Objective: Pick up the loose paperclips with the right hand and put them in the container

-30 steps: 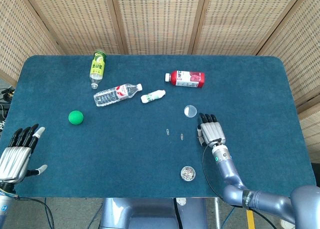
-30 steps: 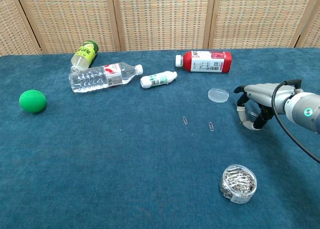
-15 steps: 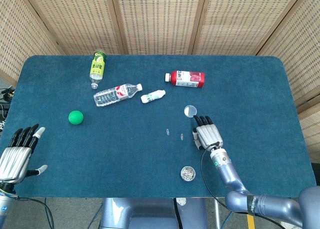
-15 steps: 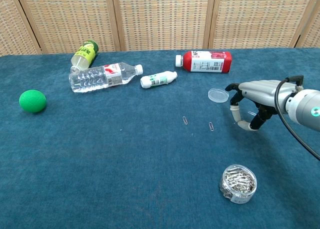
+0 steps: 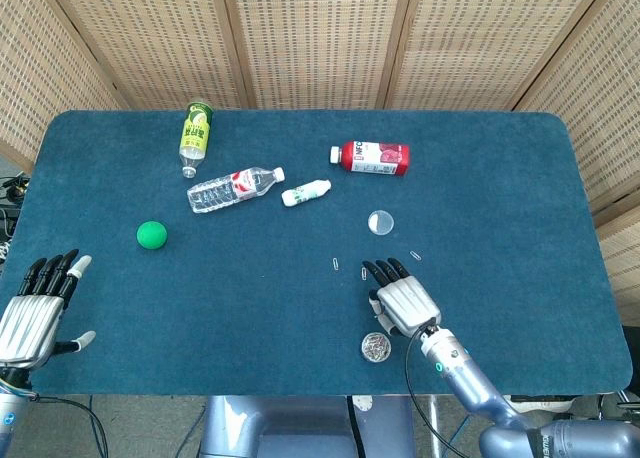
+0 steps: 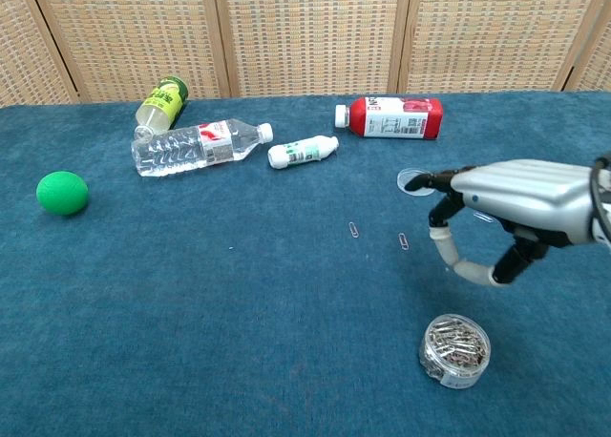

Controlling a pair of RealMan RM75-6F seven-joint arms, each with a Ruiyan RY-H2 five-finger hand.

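Observation:
Two loose paperclips lie mid-table: one [image 5: 336, 265] [image 6: 355, 230] and another [image 6: 403, 240] just left of my right hand's thumb. A third paperclip [image 5: 415, 255] lies past the hand, near the round clear lid [image 5: 380, 221] [image 6: 413, 180]. The clear container [image 5: 375, 347] [image 6: 455, 349], full of paperclips, stands near the front edge. My right hand [image 5: 400, 300] [image 6: 506, 203] hovers palm down between the clips and the container, thumb and forefinger tips pinched together. My left hand [image 5: 35, 308] stays open at the table's front left corner.
Lying at the back are a red bottle [image 5: 375, 157], a small white bottle [image 5: 306, 192], a clear water bottle [image 5: 232, 187] and a green bottle [image 5: 196, 132]. A green ball [image 5: 151, 235] sits at the left. Blue cloth covers the table [image 5: 500, 178].
My right hand has drawn back toward the front edge and slightly left, ending above the container's far side. A paperclip that it covered now shows. The left hand is still.

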